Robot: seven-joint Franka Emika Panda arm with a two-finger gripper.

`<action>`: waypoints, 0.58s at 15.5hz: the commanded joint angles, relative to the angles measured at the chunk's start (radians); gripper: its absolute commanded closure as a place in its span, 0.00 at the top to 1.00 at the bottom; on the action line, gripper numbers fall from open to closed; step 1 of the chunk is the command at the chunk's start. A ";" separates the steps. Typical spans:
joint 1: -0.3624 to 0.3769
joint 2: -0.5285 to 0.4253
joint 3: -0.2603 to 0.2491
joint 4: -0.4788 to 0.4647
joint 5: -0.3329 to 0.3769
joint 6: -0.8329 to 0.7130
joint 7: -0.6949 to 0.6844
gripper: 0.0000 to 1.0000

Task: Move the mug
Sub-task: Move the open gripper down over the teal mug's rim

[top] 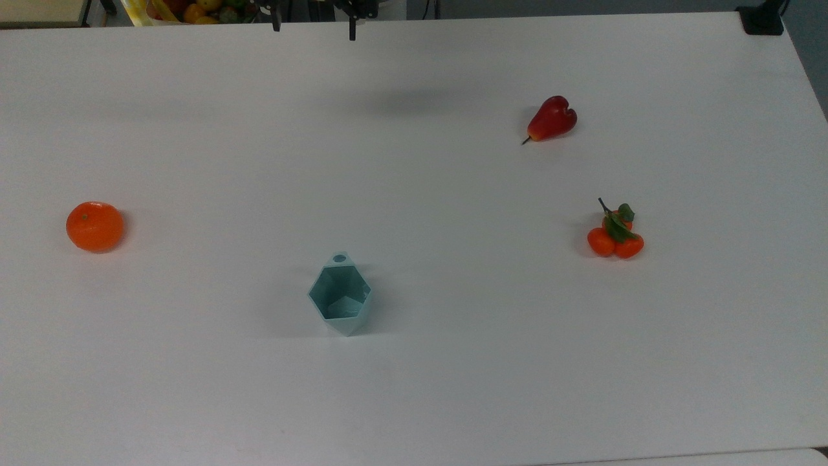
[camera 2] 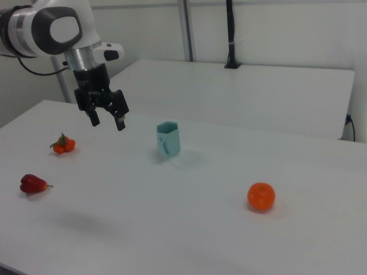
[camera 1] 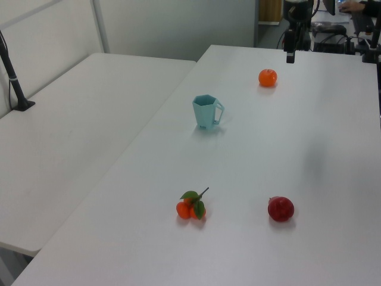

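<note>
A pale teal mug (top: 340, 298) with faceted walls stands upright and empty on a white table (top: 414, 388), its mouth open to the ceiling and a small tab with a round hole at its rim. In the left view a thin loop handle juts from the mug's right side. By its thin plastic look it is probably light and stiff, with smooth, slick walls, so a hard or off-centre squeeze could make it skid or tip. The flat facets offer the surest hold: one finger inside the rim and one outside on a wall, or a pinch across two opposite faces well clear of the handle.

An orange (top: 94, 226) lies well away from the mug toward the top view's left. A cluster of small orange fruits with green leaves (top: 616, 235) sits well off on the mug's other side, with a red, pear-shaped fruit (top: 551, 119) beyond that.

The Franka arm's gripper (camera 2: 107, 117) hangs in the air well apart from the mug, on the right view's left of it, holding nothing, its two black fingers spread with a clear gap between them. The mug is untouched, so the reach toward it appears yet to be made; nothing stands between gripper and mug.
</note>
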 commanded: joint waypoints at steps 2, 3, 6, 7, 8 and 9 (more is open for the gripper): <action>0.004 -0.006 -0.017 -0.004 0.010 0.010 -0.027 1.00; 0.004 -0.006 -0.018 -0.004 0.010 0.012 -0.027 1.00; 0.004 -0.001 -0.018 -0.004 0.013 0.041 -0.028 1.00; 0.004 0.005 -0.018 -0.004 0.013 0.069 -0.027 1.00; 0.004 0.017 -0.020 -0.002 0.015 0.099 -0.027 1.00; 0.004 0.026 -0.020 0.008 0.018 0.127 -0.027 1.00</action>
